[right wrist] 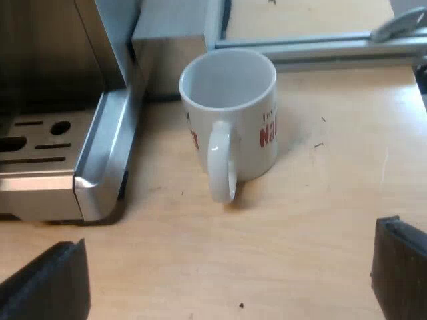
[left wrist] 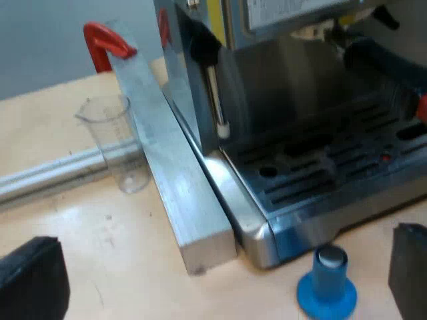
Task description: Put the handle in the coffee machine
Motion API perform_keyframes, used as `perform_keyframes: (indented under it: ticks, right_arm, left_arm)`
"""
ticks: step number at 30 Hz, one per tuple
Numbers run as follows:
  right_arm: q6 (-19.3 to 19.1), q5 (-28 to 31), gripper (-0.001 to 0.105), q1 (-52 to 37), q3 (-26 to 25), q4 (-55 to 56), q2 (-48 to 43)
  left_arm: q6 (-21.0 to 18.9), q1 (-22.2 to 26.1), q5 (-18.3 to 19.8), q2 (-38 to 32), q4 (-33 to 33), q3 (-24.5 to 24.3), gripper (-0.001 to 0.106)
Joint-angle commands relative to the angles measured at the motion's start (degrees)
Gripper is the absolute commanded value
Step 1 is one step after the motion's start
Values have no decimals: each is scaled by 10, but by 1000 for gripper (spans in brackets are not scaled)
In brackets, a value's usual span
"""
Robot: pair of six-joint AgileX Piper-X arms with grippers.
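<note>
Our left gripper (left wrist: 220, 270) hangs low over the table (left wrist: 80, 240), its two fingers spread wide with nothing between them. Close ahead of it the blue tamper (left wrist: 326, 285) stands upright on the table, just beside the front corner of the espresso machine (left wrist: 267, 220). The holder's dark handle (left wrist: 377, 67) juts out from the machine's front above the drip tray (left wrist: 320, 167), its red end (left wrist: 421, 107) showing, well apart from our fingers. A measuring glass (left wrist: 119, 143) stands just beside a metal bar (left wrist: 177, 180) that runs along the machine's side. Our right gripper (right wrist: 227, 263) is likewise spread wide and empty. It is low over the table near a white mug (right wrist: 230, 113), which stands upright just beside the drip tray's corner with its handle turned towards us.
</note>
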Motion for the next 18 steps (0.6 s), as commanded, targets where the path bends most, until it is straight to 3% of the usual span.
perform_keyframes:
  ticks: [1,18]
  right_arm:
    - [4,-5,86,-2,29,-3,-26]
    - [10,-7,86,-2,40,29,-26]
  left_arm:
    - [-3,-3,-9,-67,9,18,105]
    - [-2,-1,-10,-67,3,21,105]
